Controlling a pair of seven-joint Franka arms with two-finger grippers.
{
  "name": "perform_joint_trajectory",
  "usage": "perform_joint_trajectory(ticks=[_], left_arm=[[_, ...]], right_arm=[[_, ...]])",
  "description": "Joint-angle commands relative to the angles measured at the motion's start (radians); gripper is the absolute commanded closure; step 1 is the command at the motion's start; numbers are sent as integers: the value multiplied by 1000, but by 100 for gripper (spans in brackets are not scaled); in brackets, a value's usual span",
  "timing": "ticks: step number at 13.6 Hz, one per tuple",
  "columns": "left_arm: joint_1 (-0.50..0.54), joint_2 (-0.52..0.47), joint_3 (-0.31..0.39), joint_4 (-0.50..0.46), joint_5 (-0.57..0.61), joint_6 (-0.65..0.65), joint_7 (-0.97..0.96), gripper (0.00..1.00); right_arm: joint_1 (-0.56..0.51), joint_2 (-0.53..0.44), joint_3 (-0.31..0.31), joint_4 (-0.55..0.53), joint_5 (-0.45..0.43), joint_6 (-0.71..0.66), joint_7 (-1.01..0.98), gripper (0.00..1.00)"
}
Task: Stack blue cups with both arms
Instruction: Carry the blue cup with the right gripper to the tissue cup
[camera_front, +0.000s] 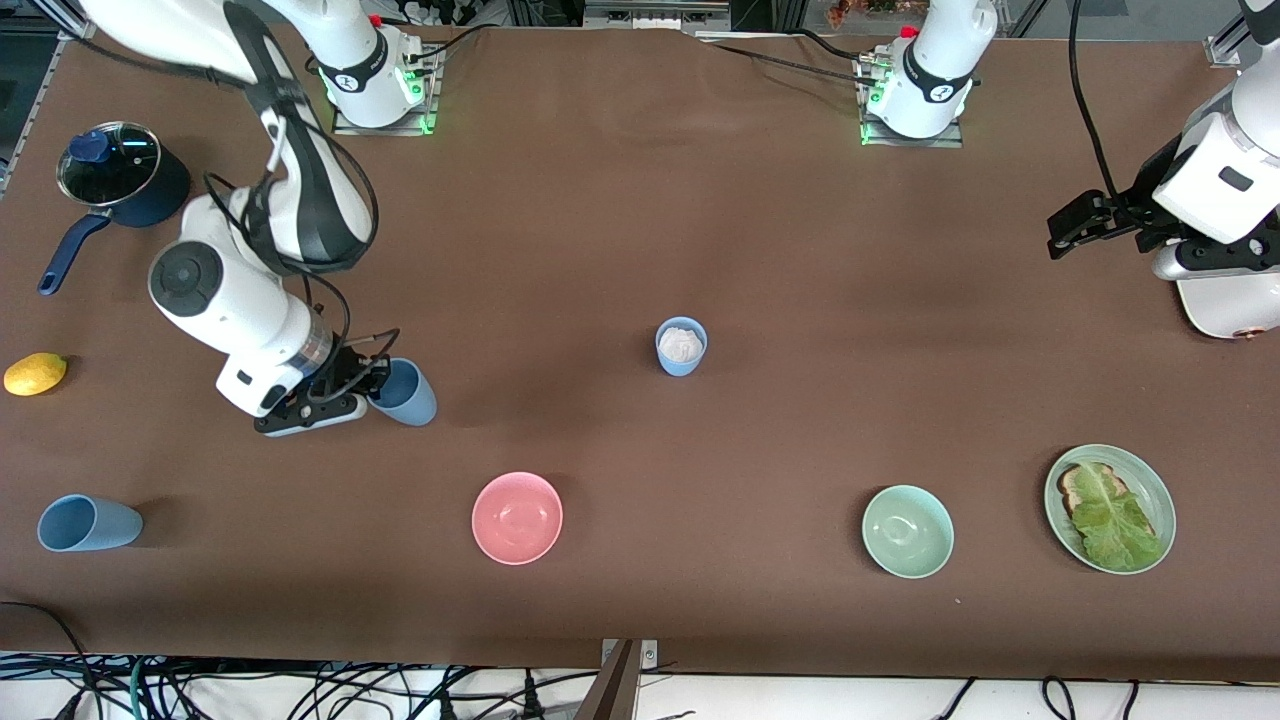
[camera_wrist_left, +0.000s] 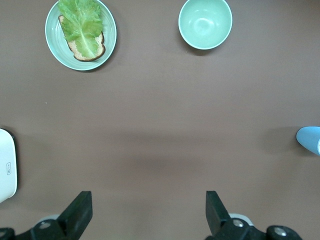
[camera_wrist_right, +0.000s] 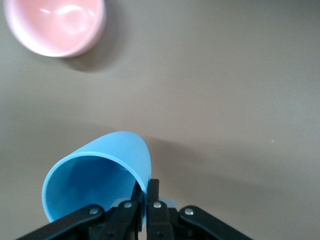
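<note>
My right gripper (camera_front: 372, 385) is shut on the rim of a slate-blue cup (camera_front: 406, 393), one finger inside and one outside. The cup is tilted, low over the table near the right arm's end. The right wrist view shows the cup (camera_wrist_right: 97, 177) and the pinching gripper (camera_wrist_right: 145, 192). A sky-blue cup (camera_front: 682, 346) stands upright mid-table with something white inside; its edge shows in the left wrist view (camera_wrist_left: 310, 140). Another blue cup (camera_front: 88, 523) stands upright near the front camera. My left gripper (camera_front: 1062, 230) is open and empty (camera_wrist_left: 148, 215), waiting high over the left arm's end.
A pink bowl (camera_front: 517, 517) (camera_wrist_right: 55, 25), a mint-green bowl (camera_front: 907, 531) (camera_wrist_left: 205, 22) and a green plate (camera_front: 1150, 475) (camera_wrist_left: 107, 47) with toast and lettuce lie nearer the front camera. A navy pot (camera_front: 122, 175) and a lemon (camera_front: 35, 373) sit at the right arm's end.
</note>
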Motion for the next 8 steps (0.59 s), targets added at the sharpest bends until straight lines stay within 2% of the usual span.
perform_joint_trajectory(ticks=[1, 5, 8], left_arm=[[6, 14, -3, 28, 14, -2, 51, 0], [8, 17, 2, 30, -6, -2, 81, 0], [29, 16, 3, 30, -40, -9, 82, 0]], right_arm=[[50, -40, 11, 44, 25, -79, 63, 100], [177, -22, 8, 145, 7, -156, 232, 100], [281, 35, 7, 258, -11, -219, 388, 100]])
